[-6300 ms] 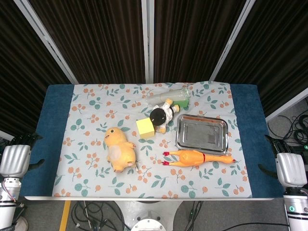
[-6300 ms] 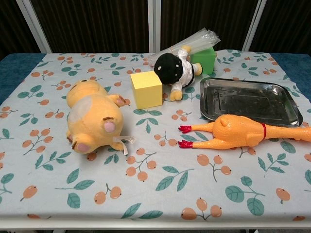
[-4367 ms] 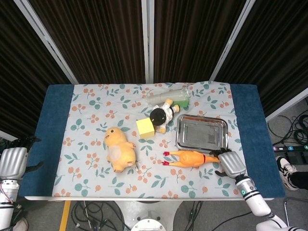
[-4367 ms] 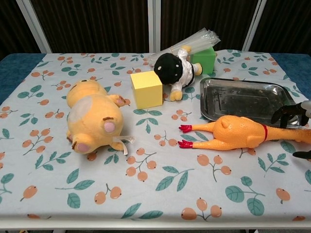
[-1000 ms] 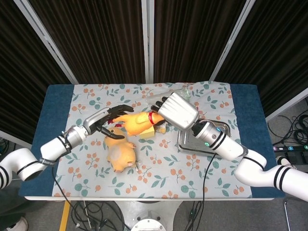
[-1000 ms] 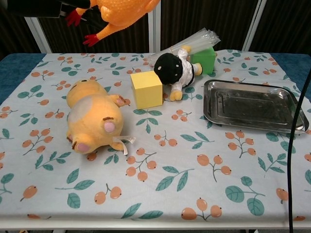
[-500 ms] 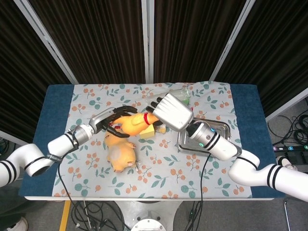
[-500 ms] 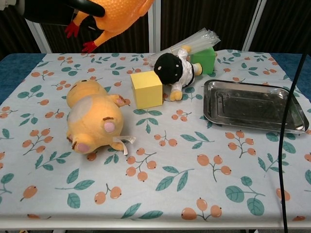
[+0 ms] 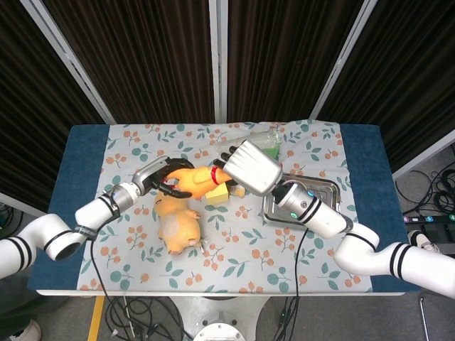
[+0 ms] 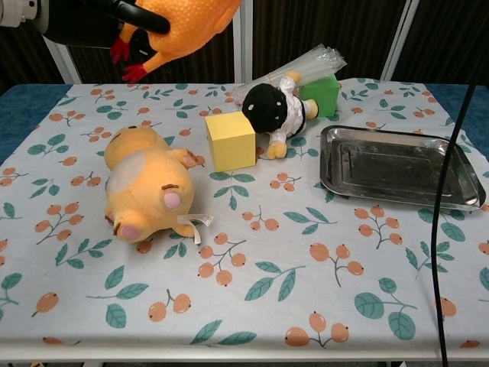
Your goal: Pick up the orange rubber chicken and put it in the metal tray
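The orange rubber chicken (image 9: 193, 180) hangs in the air above the table's left-middle, over the yellow plush. My right hand (image 9: 248, 167) holds its neck end by the red collar. My left hand (image 9: 162, 177) has dark fingers wrapped around the body near the legs. In the chest view the chicken (image 10: 182, 23) shows at the top edge, red feet hanging down, with the left hand (image 10: 88, 19) over it. The right hand is out of that frame. The metal tray (image 9: 327, 186) lies at the right, partly hidden by my right forearm. It holds nothing in the chest view (image 10: 331, 177).
A yellow plush toy (image 10: 145, 183) lies left of centre. A yellow cube (image 10: 229, 141), a black-headed doll (image 10: 273, 108), a green block (image 10: 322, 92) and a clear plastic bag (image 10: 306, 61) crowd the back middle. A black cable (image 10: 445, 191) hangs at the right.
Over the last second my left hand reached the chicken and closed its fingers around the body. The chicken and my right hand shifted slightly left and lower.
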Action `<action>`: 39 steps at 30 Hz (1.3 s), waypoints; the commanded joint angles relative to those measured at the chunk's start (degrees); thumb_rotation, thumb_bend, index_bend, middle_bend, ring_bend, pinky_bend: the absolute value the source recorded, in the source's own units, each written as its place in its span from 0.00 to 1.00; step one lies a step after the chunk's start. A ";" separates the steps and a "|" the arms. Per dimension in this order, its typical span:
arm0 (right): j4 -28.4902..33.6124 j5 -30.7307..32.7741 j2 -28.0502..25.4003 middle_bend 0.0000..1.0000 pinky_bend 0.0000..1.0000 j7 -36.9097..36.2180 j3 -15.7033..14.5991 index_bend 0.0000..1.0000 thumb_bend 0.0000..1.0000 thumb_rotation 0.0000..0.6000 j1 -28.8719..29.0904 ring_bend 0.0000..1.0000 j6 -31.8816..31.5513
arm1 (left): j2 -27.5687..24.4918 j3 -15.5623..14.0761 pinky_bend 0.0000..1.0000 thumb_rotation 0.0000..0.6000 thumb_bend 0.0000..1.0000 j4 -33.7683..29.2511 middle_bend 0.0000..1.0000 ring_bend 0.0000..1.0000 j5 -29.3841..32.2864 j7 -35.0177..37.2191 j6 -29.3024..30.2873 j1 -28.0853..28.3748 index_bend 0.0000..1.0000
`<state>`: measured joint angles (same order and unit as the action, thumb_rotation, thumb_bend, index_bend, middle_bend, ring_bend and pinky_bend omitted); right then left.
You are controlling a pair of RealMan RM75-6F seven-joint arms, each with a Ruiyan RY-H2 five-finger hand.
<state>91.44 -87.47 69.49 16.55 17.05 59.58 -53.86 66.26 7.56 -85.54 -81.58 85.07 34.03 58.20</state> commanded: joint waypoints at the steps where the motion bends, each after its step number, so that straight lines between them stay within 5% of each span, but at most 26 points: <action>1: 0.43 -0.24 0.02 0.75 0.93 0.18 -0.33 0.90 0.35 1.00 -0.22 0.69 -0.51 | 1.02 0.69 0.57 1.00 0.57 0.46 0.72 0.65 2.26 -2.81 -0.54 -0.58 0.64; 10: 2.17 -0.49 -0.20 0.76 0.94 1.27 -1.33 0.91 0.35 1.00 -0.56 0.69 -0.95 | 3.42 2.75 0.65 1.00 0.73 1.84 0.91 0.80 7.90 -9.94 -1.61 -1.98 0.87; 22: 2.05 -0.14 0.10 0.76 0.94 1.38 -1.62 0.91 0.35 1.00 -0.62 0.70 -1.36 | 4.73 5.68 0.71 1.00 0.85 2.18 0.99 0.88 12.50 -16.48 -3.02 -4.15 0.95; 24: 1.53 0.15 0.23 0.76 0.94 1.02 -1.50 0.91 0.35 1.00 -0.57 0.70 -1.38 | 4.95 6.06 0.70 1.00 0.85 1.95 0.94 0.85 12.76 -17.60 -2.04 -5.06 0.90; 27: 0.81 0.65 0.31 0.76 0.94 0.35 -1.23 0.91 0.35 1.00 -0.47 0.70 -1.37 | 4.52 6.34 0.60 0.89 0.79 0.87 0.73 0.63 11.56 -17.71 -2.00 -6.15 0.63; 31: -0.11 1.37 0.40 0.76 0.94 -1.21 -0.84 0.91 0.35 1.00 -0.14 0.70 -0.98 | 3.75 6.56 0.33 0.88 0.52 0.85 0.33 0.23 5.40 -13.32 -1.45 -7.59 0.29; 34: -0.78 1.66 0.40 0.76 0.94 -3.00 -0.65 0.92 0.35 1.00 0.24 0.70 -0.45 | 3.87 5.81 0.24 0.98 0.36 2.40 0.17 0.11 0.46 -10.02 0.55 -8.42 0.21; 39: -1.92 1.42 0.45 0.76 0.94 -4.89 -0.70 0.92 0.35 1.00 0.67 0.70 -0.16 | 3.82 2.58 0.20 1.00 0.22 5.74 0.08 0.08 -8.62 -6.39 5.71 -8.45 0.17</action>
<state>89.70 -86.01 69.89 11.90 16.37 60.14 -54.11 70.19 11.91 -81.79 -86.53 76.11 36.88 50.10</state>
